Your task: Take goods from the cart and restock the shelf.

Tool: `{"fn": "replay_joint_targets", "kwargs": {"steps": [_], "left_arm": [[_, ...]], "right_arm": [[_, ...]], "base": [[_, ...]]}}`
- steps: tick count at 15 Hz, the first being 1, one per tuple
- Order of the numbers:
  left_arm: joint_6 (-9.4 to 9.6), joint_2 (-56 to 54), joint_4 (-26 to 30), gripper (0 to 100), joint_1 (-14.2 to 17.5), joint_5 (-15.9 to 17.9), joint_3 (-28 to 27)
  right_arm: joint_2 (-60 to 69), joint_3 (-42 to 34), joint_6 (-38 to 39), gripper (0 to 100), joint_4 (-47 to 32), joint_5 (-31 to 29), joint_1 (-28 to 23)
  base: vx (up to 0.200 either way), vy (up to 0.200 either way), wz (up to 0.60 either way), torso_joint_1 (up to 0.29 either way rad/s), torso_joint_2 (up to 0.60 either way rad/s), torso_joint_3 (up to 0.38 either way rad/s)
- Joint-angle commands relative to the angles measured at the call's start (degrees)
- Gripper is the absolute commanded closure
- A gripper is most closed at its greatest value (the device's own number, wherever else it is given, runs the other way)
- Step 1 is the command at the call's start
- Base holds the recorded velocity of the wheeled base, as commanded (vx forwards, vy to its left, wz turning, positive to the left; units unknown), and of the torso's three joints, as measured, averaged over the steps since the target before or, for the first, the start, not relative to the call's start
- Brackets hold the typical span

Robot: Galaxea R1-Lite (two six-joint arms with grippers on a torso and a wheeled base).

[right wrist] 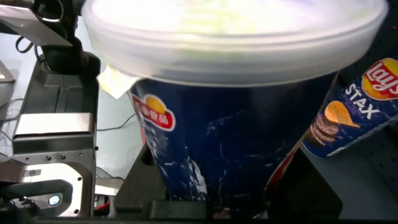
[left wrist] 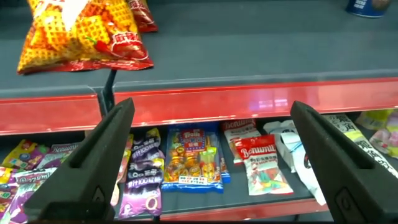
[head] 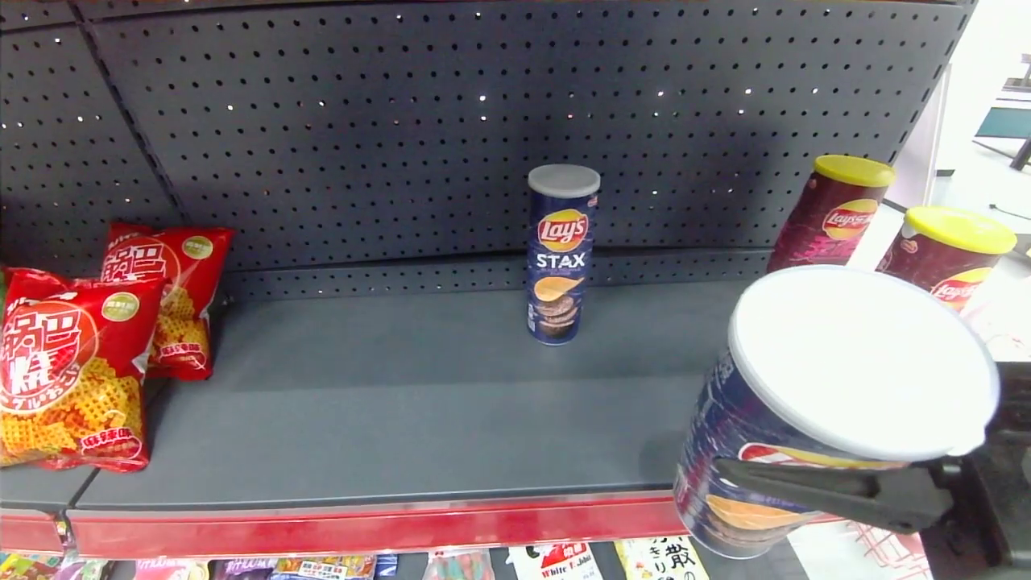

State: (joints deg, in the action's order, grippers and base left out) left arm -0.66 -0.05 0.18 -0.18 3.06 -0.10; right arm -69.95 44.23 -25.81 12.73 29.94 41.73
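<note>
Perforated metal shelf point(head: 403, 403); right claw point(right wrist: 217, 199) clamps blue cylindrical can point(head: 838, 379); left claw point(left wrist: 211, 106) spread wide, empty.

We're on the grey shelf board point(head: 387, 419) now, and straight behind it rises a dark perforated back panel point(head: 403, 121), with pinpricks of light glinting through a scatter of its holes and a soft shadow lying over the panel's right part. Along the board's front edge runs a glossy red rail point(head: 362, 528) catching a pale gleam, and below the board we pick up a lower tier point(left wrist: 231, 199), grey as well. Past the board's right end the room opens up bright, with a pale floor point(head: 966, 184) and something teal on dark legs point(head: 1005, 122) far off.
</note>
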Motion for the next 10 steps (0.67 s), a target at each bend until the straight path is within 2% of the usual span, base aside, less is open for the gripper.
{"fn": "replay_joint_targets", "kwargs": {"steps": [1,10], "left_arm": [[-0.04,0.05,-0.01,0,0.01,0.02,0.01],[-0.22,0.14,-0.01,0,0.01,-0.07,-0.08]], "right_arm": [[0.08,-0.46,-0.03,100,0.02,0.03,0.02],[0.69,-0.37,0.14,100,0.37,-0.41,-0.42]], "base": [[0.0,0.0,0.0,0.0,0.0,0.0],[0.0,0.0,0.0,0.0,0.0,0.0]]}}
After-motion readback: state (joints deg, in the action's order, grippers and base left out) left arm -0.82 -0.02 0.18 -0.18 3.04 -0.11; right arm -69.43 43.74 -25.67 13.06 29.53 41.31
